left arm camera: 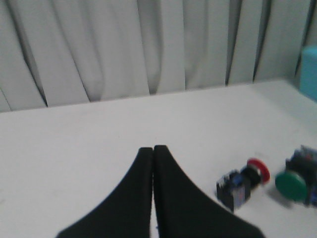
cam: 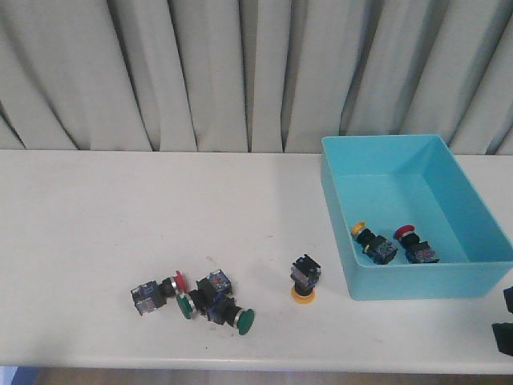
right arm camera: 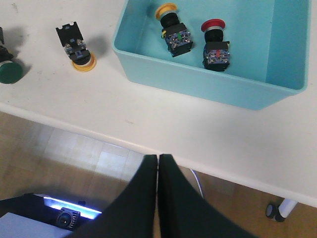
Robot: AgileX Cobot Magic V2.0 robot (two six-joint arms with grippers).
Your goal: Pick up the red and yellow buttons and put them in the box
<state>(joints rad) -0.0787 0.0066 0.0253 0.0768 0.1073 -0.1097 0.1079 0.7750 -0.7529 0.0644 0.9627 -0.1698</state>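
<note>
The left gripper (left arm camera: 153, 148) has its fingers pressed together and holds nothing; a red button (left arm camera: 242, 181) lies on the table (left arm camera: 74, 148) just ahead of it and to one side, beside a green button (left arm camera: 291, 184). The right gripper (right arm camera: 158, 157) is also closed and empty, hanging past the table edge. Ahead of it stands the box (right arm camera: 198, 84) with one yellow button (right arm camera: 173, 27) and one red button (right arm camera: 214, 42) inside. Another yellow button (right arm camera: 78, 49) stands cap-down on the table, near the box wall.

white table (cam: 96, 216), grey curtain (cam: 200, 72) behind, green-capped buttons (cam: 244, 320) — clustered
</note>
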